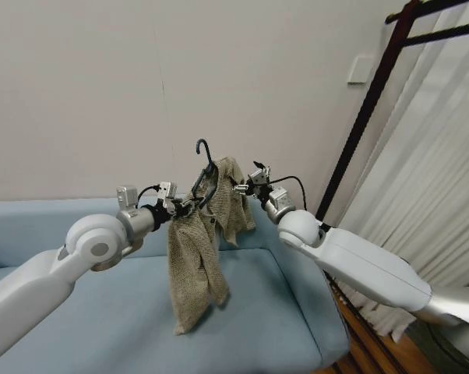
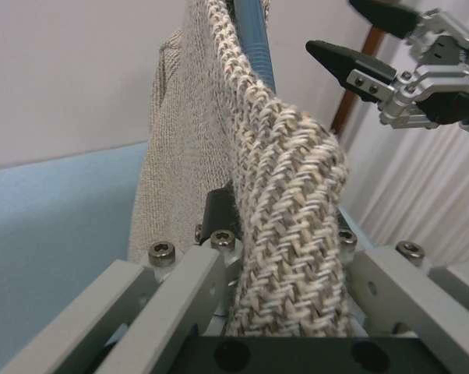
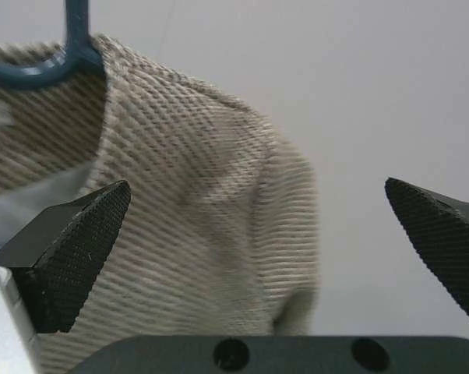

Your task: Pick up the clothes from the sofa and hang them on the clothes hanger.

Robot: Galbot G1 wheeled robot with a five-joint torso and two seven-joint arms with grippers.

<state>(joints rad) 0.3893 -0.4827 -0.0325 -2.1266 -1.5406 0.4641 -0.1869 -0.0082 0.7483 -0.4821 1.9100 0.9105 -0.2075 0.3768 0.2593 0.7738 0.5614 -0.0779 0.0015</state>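
The job looks well along: the sweater [image 1: 194, 265] is off the sofa [image 1: 102, 335] and held in the air above the seat, draped over a dark hanger [image 1: 204, 160] whose hook stands up free between the two arms. Knit fabric covers both shoulders of the hanger, with the long body and a sleeve hanging down towards the cushions without touching them. What seems left is to settle the sweater squarely and, I would judge, carry the loaded hanger to the dark rack [image 1: 367, 109] standing at the right end of the sofa; nothing hangs on that rack in the part that shows. The left gripper [image 1: 180, 206] is clenched on the sweater at the near shoulder. Its wrist view shows a thick fold of knit running straight between its fingers, with the hanger's blue-looking bar rising just behind. Whether the bar itself is pinched under the cloth is hard to tell from here. The right gripper [image 1: 244, 184] sits at the other shoulder with its jaws spread wide and nothing in them. In its own view, one of its ribbed fingers [image 3: 79, 241] lies against or just in front of the fabric, while the other is well clear against the wall.
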